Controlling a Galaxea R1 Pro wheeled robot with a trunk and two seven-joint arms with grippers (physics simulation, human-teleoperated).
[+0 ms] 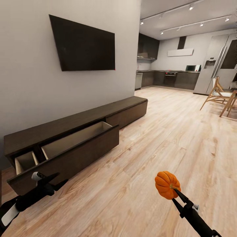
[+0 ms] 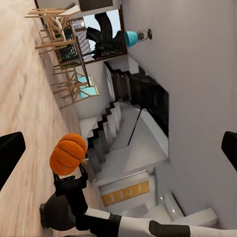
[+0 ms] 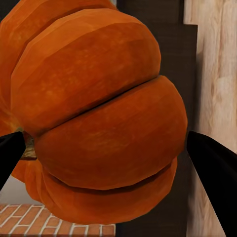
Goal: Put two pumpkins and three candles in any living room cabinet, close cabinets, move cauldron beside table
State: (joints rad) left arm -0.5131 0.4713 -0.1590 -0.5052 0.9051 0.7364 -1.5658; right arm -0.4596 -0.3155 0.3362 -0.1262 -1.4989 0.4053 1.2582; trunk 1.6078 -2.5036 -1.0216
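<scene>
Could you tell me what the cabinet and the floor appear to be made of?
The cabinet looks like dark-brown wood with a matte finish: faint grain runs along its fronts, and the open drawer shows a paler lining. The floor looks like light wood planks, with plank seams, grain streaks and a slight sheen.

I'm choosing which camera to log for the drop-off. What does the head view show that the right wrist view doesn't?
Head view alone: the whole cabinet along the wall with one wide drawer pulled out, the wall screen, the left gripper, and the kitchen beyond. Right wrist view alone: the pumpkin's ribs close up, with both dark fingertips at its sides. Both show the right gripper holding the pumpkin over wood floor.
</scene>
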